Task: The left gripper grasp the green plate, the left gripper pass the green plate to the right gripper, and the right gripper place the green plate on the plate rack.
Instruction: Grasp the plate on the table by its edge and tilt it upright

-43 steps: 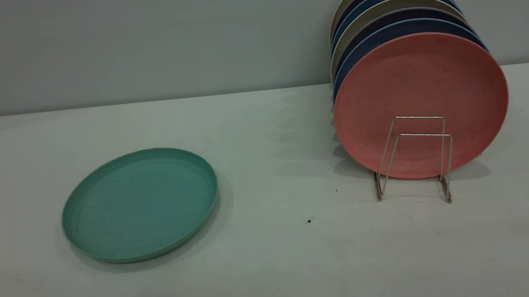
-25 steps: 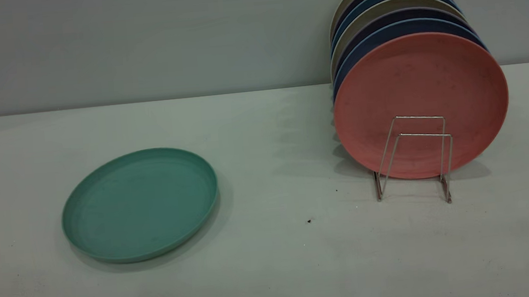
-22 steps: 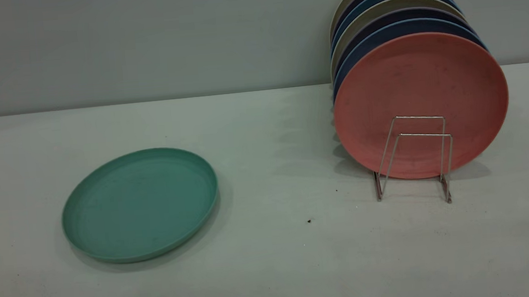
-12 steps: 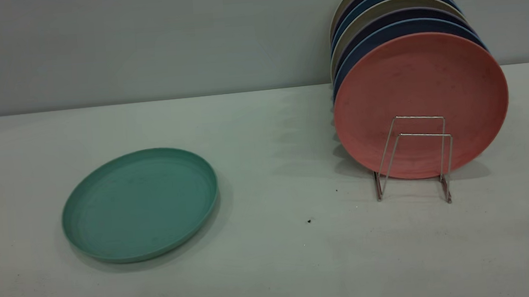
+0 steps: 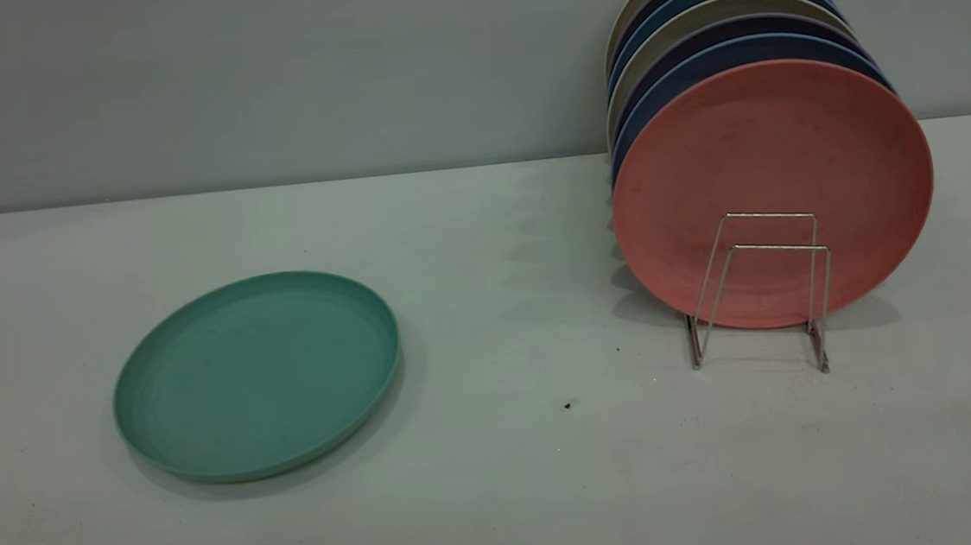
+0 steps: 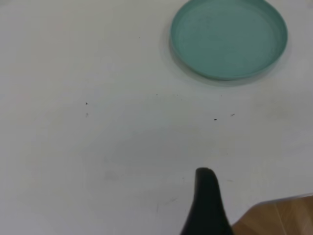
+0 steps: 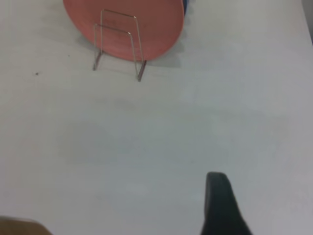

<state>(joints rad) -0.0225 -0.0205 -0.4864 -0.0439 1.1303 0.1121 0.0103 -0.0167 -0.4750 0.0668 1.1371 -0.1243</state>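
Green plate (image 5: 256, 375) lies flat on the pale worktop (image 5: 502, 479), bottom down and rim up, at the left side of the exterior view and close to the front. Nothing touches it. A few tiny dark specks (image 5: 567, 405) dot the worktop between the plate and the rack. In the left wrist view, one black finger (image 6: 208, 205) of the left gripper shows low over bare worktop, well apart from the green plate (image 6: 229, 38), and near the worktop's edge where brown wood (image 6: 279, 218) peeks out. Only that one finger shows, so it is not clear if the left gripper is spread apart or pressed together. In the right wrist view, one black finger (image 7: 222, 205) of the right gripper shows over bare worktop too, well apart from the plate rack (image 7: 119, 44). Again just one finger shows, but the right gripper is partly apart. Farther back on the right of the exterior view stands the plate rack (image 5: 760, 290), a thin silver wire frame with its two front loops holding nothing. Right behind those loops a pink plate (image 5: 770, 163) stands on its edge. More plates (image 5: 717, 25) stand in a row behind it, dark blue and beige ones. A plain grey wall (image 5: 263, 82) rises behind the worktop.
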